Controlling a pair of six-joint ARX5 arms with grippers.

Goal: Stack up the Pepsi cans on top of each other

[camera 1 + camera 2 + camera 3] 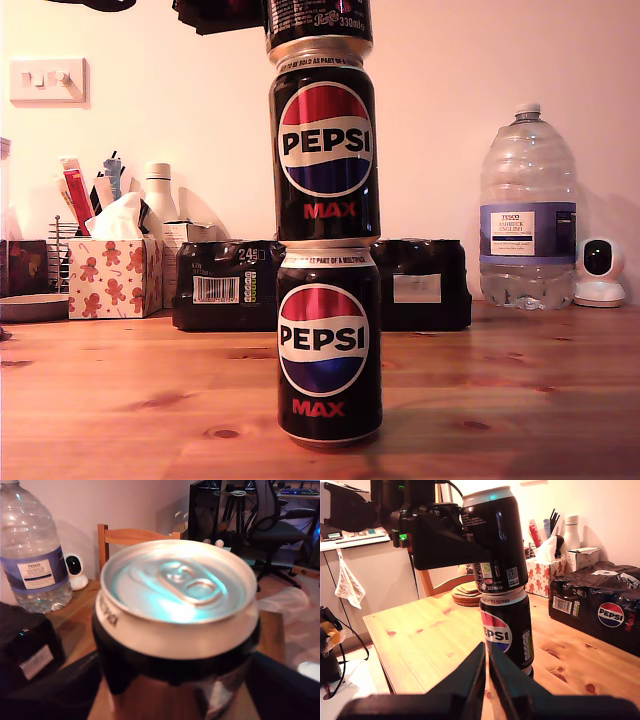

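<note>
Exterior view, centre frame: we are holding the top can on two stacked cans with our first gripper clamping its smooth, dentable wall; our second gripper is waiting, pressed together.

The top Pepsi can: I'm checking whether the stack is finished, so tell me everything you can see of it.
The top Pepsi can is black, glossy metal with a silver lid and closed pull tab, white small print and "330ml" facing the second wrist view. It stands upright, its base seated on the middle can, which stands on the bottom can. My first gripper is shut on its body, fingers dark at both sides. The exterior view cuts off its upper part. My second gripper hangs apart, shut.
</note>
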